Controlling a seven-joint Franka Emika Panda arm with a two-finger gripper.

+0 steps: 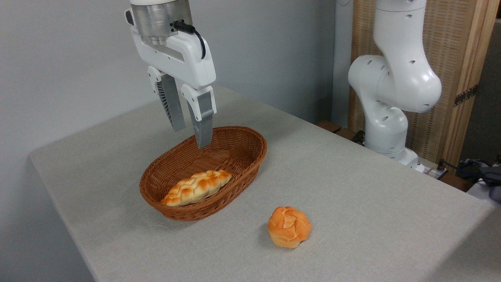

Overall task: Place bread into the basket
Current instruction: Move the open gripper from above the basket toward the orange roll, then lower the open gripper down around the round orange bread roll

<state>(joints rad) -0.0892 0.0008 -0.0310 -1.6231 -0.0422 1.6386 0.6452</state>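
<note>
On the grey table (352, 203) the small round orange-golden bun (289, 226) sits near the oval brown wicker basket (250, 164), which holds a long braided loaf (197, 187); above, the gripper (191, 137) hangs empty, fingers apart

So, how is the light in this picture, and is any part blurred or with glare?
Fixed camera view: soft, even light, no glare; the bun casts only a faint shadow to its left on the table; the basket and the open gripper are sharp; only the dark things at the right edge are hard to make out.
</note>
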